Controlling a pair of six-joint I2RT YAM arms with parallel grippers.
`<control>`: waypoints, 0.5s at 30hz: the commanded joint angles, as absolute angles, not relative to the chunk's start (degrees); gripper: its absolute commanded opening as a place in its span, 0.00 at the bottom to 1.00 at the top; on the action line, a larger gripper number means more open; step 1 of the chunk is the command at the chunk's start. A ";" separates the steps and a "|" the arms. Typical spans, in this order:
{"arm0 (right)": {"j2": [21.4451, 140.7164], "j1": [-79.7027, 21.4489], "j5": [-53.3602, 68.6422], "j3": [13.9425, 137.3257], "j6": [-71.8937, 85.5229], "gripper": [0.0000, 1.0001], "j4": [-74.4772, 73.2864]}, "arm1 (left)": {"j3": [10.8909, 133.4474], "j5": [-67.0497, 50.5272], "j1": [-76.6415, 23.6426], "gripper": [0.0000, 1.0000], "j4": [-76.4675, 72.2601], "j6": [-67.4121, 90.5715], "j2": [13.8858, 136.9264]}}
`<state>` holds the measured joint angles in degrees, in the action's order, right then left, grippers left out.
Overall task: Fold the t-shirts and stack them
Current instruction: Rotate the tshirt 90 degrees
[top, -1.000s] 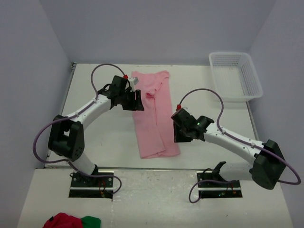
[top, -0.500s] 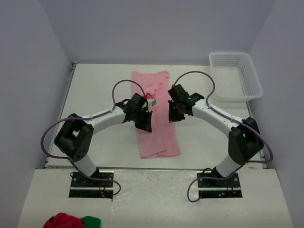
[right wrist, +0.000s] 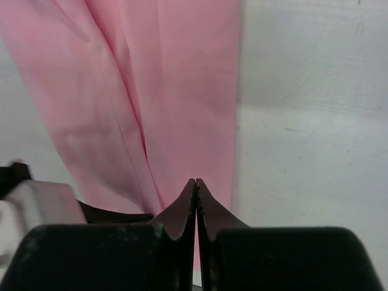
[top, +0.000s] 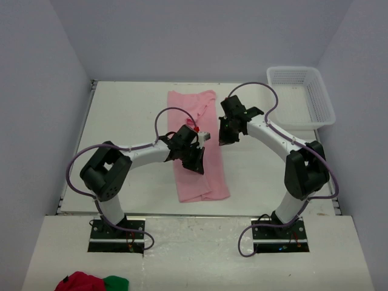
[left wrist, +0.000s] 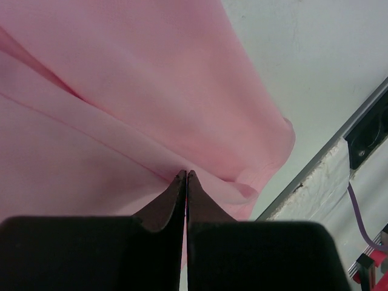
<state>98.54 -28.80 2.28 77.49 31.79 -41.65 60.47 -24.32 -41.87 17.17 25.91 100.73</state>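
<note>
A light pink t-shirt point(top: 203, 185) lies on the table as a long strip folded lengthwise, running from the back centre toward the near edge. My left gripper point(top: 199, 162) hangs over the strip's middle. In the left wrist view its jaws point(left wrist: 186, 174) are shut, tips right at a raised fold of the t-shirt point(left wrist: 151, 79), with no cloth visible between them. My right gripper point(top: 225, 138) is at the strip's right edge, farther back. Its jaws point(right wrist: 196, 182) are shut above the t-shirt point(right wrist: 182, 73), and nothing shows between them.
A white mesh basket point(top: 301, 97) stands at the back right corner. A red and green cloth bundle point(top: 91, 283) lies on the near ledge at the bottom left. The table's near edge and metal rail point(left wrist: 327, 145) run close to the shirt's hem.
The left arm has swung inward from the shirt's far left to its middle, and the right arm has moved back along its right edge. Both grippers went from open to shut. The shirt lies as before.
</note>
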 commanded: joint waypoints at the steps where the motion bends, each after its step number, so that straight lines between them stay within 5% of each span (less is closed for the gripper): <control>1: 100.98 -26.90 5.18 84.01 29.18 0.00 -44.02 | 61.87 -26.72 -43.85 0.00 13.27 27.07 102.74; 15: 107.75 -23.73 6.94 96.86 25.75 0.00 -48.96 | 52.83 -20.84 -49.83 0.00 15.99 32.16 101.52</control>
<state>106.91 -24.67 5.32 94.21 27.68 -46.98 55.83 -24.38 -48.23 13.74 30.41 103.39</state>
